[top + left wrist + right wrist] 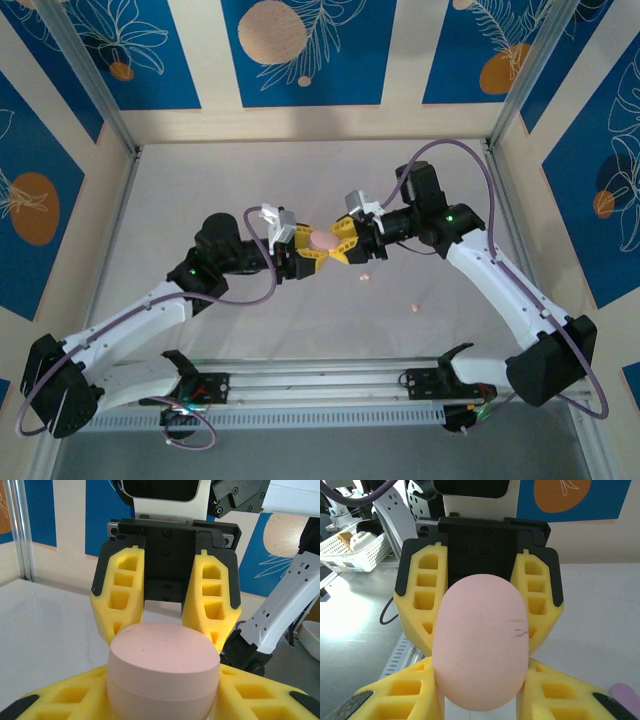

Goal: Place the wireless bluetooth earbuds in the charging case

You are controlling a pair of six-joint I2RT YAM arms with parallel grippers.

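Two pincers (313, 250) (338, 243) around one pink case (325, 241)

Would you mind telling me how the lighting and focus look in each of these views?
Top external: soft, even light, a faint shadow at the far edge of the table; the pink charging case small but sharp. Left wrist: case crisp, white table beside it nearly blown out. Right wrist: case evenly lit, grey surface at left glaring.

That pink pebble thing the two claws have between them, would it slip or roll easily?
Probably slippery: the pink case looks smooth and rounded, giving the yellow fingers little flat to press on. Set on its curved side it would likely rock or roll. It seems rigid: no dent where gripped.
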